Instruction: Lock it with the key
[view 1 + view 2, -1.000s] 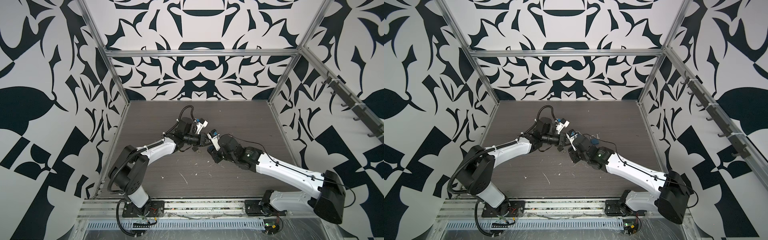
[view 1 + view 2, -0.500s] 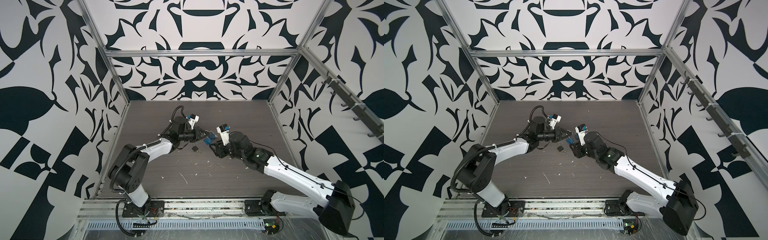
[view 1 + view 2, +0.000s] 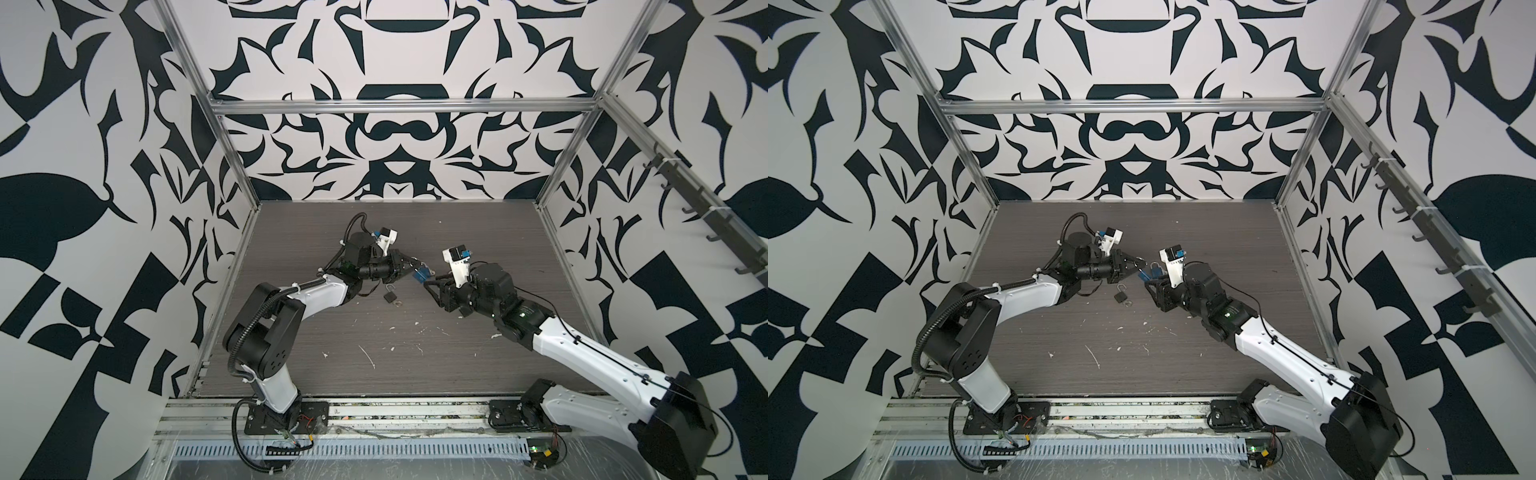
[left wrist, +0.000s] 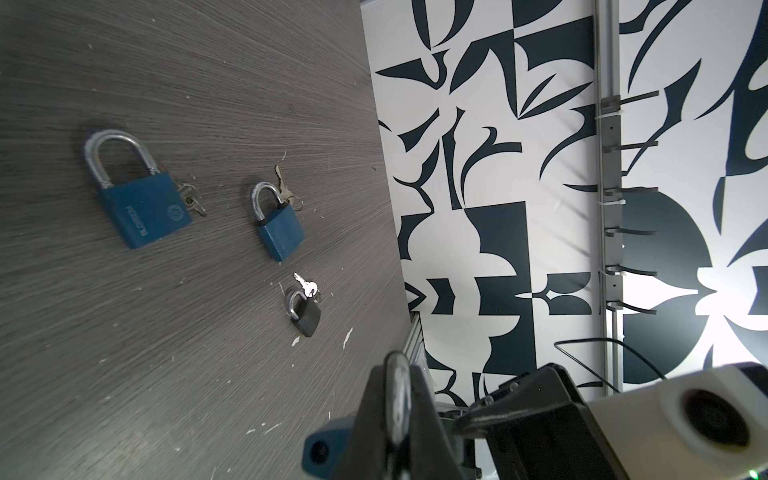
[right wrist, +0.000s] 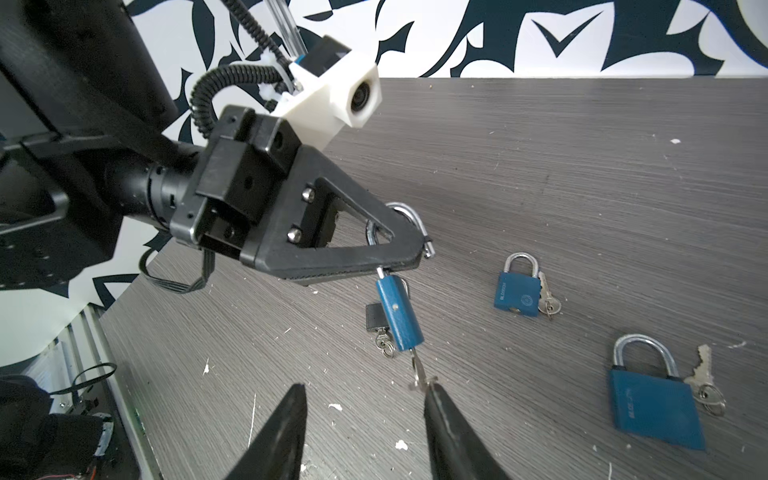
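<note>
Your left gripper [image 5: 415, 259] clamped the blue padlock [image 5: 399, 316] by its shackle above the table [image 5: 582, 166] — its key [image 5: 419, 372] pointed lengthwise toward your nearer right gripper [image 5: 365, 388], jaws parted, one fingertip [image 5: 438, 401] just beside it.

Bold black-and-white patterned walls [image 3: 399, 137] enclose a dark grey, wood-grained table [image 3: 415, 232] on three sides in both top views. Aluminium framing [image 3: 399, 104] runs along the wall joints and across the back panel. A metal rail of dark hooks [image 3: 706, 216] slants down the right-hand wall. White flecks and scratches [image 3: 368, 359] mark the table's near half, and a slotted grey duct [image 3: 374, 449] runs along its front edge. Lighting is even, with no hard shadows.
</note>
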You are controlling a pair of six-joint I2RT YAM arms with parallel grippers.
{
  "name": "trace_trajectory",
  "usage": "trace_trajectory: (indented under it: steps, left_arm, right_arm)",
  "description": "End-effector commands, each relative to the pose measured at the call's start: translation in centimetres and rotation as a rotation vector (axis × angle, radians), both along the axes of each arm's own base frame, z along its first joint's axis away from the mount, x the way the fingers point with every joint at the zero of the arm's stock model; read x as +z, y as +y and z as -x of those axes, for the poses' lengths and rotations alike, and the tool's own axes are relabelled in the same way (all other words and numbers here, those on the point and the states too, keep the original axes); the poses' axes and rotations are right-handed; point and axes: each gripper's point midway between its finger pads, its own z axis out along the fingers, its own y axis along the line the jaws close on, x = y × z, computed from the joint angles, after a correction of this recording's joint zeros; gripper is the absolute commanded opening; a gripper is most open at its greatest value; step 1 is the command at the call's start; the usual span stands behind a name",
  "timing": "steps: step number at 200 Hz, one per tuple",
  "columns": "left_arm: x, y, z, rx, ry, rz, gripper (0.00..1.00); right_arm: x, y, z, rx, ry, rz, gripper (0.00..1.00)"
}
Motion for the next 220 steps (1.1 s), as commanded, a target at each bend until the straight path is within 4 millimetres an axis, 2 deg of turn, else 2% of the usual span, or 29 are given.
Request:
trace_trajectory:
  steps: [1, 26, 93, 172, 220]
  left_arm:
    - [2.6, -0.6, 0.1, -0.031, -0.033, 0.05, 0.0]
    - [3.0, -0.6, 0.4, -0.044, -0.036, 0.045, 0.0]
    - [3.4, -0.2, 1.4, -0.074, -0.044, 0.014, 0.0]
    - [4.7, -0.3, 1.5, -0.081, -0.062, 0.031, 0.0]
    - [5.0, -0.2, 1.6, -0.08, -0.067, 0.038, 0.0]
  right_arm:
    - [1.9, 1.1, -0.8, 0.041, -0.084, -0.027, 0.48]
    - [1.9, 1.6, -1.4, 0.057, -0.094, -0.01, 0.47]
    - [2.6, 1.2, -2.5, 0.045, -0.113, -0.007, 0.45]
    - [2.1, 2.5, -2.9, 0.096, -0.08, -0.015, 0.3]
    - [1.8, 2.7, -3.0, 0.102, -0.069, -0.018, 0.28]
